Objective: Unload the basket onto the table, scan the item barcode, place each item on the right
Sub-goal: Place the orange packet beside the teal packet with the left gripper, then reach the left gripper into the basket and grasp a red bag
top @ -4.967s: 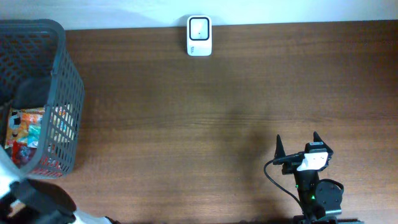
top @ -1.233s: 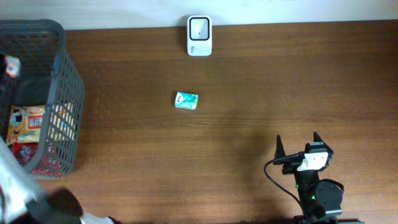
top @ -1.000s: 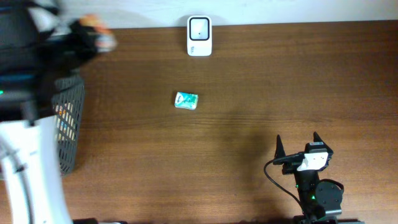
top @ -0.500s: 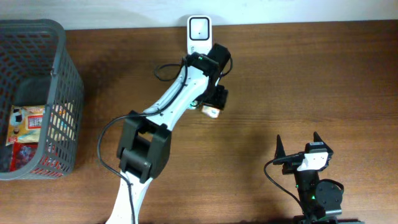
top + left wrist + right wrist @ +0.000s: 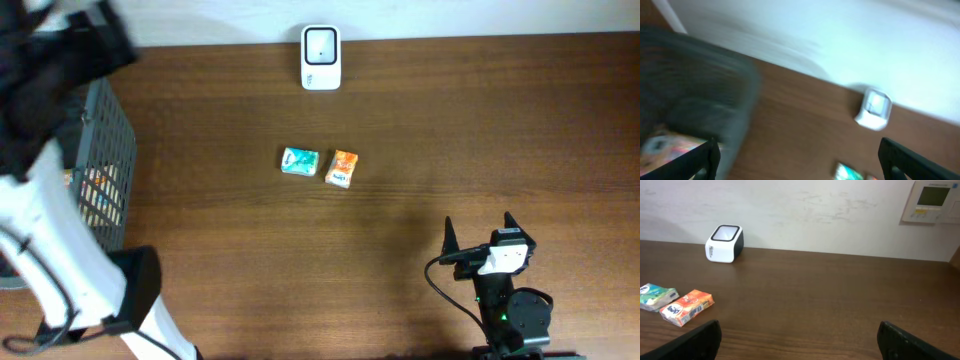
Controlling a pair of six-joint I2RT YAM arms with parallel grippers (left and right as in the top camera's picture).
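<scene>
Lying in front of the scanner (image 5: 320, 44), the orange packet (image 5: 342, 168) is nearer the wide-open right hand (image 5: 478, 232) than the wide-open left hand (image 5: 799, 150).

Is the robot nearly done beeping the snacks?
Partway. A green packet and an orange packet lie on the table near the scanner; whether they beeped doesn't show. The left gripper, open and empty, is by the basket, where more packets wait. The right gripper rests open.
</scene>
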